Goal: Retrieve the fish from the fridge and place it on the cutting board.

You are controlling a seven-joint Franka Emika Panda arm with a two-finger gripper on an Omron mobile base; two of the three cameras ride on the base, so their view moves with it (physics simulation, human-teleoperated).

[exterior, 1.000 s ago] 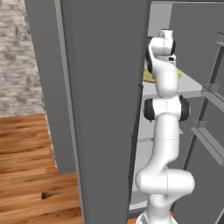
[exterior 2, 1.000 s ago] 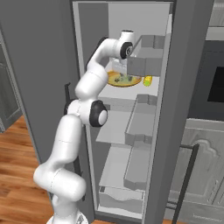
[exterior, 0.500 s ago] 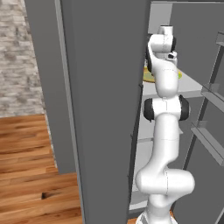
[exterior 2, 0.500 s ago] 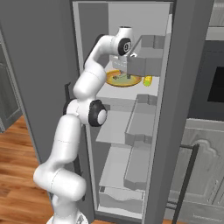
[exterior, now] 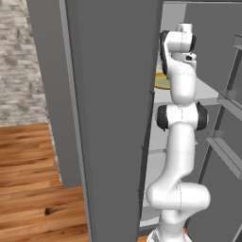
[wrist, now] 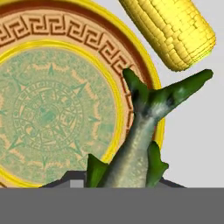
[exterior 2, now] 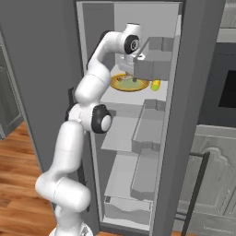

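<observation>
Moved: arm raised slightly since a second ago, hand up off the plate (exterior 2: 130, 83).
Gripper: gripper (exterior 2: 133, 79) clamped on the fish (wrist: 139, 144), jaws held well apart by its body.
Fish: in the fridge (exterior 2: 184, 110), tail-out over plate rim, beside corn (wrist: 169, 29).
Risk: thin grip, so fish may slip; could clip the door rack (exterior 2: 154, 64) on withdrawal.
</observation>
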